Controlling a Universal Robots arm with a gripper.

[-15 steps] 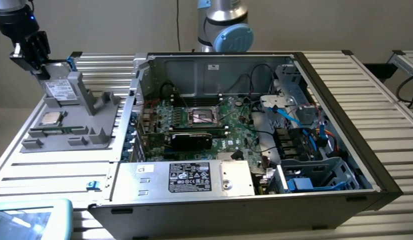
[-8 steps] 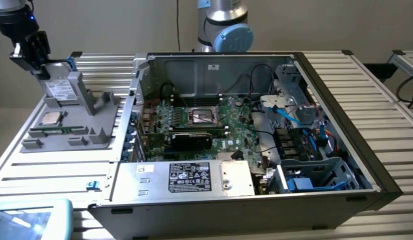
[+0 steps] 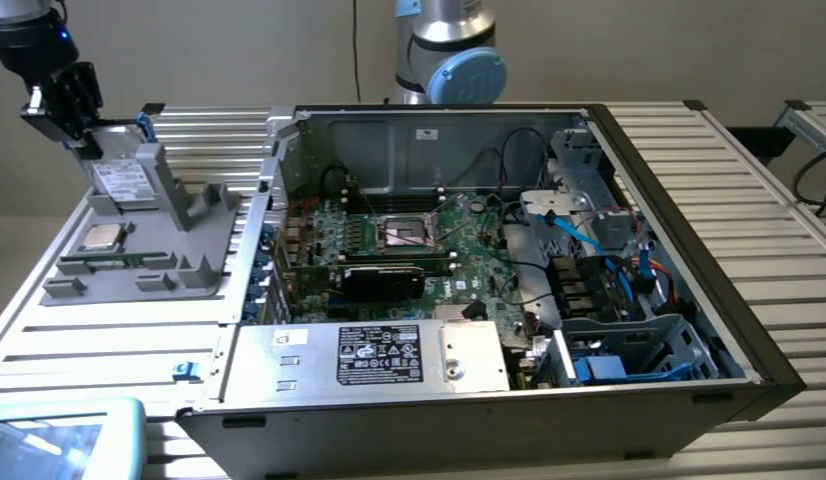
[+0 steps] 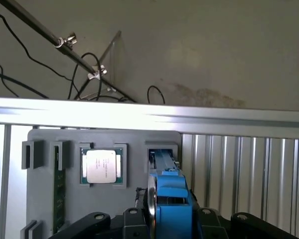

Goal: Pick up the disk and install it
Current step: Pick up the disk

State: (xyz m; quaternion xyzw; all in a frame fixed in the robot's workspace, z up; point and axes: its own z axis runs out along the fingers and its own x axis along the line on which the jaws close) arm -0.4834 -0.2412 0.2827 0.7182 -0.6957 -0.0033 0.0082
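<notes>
The disk, silver-grey with a white label and a blue bracket, stands on edge in a slot of the grey fixture at the exterior view's left. My gripper comes down on its top edge from above. In the wrist view the blue bracket of the disk runs between the black fingers, which sit close against both its sides, so the gripper is shut on it. The lower end of the disk still rests in the fixture's slot.
On the fixture also lie a square silver CPU chip and a green memory stick. The open computer case holds a motherboard, a silver box with a black label, blue cables and a drive cage.
</notes>
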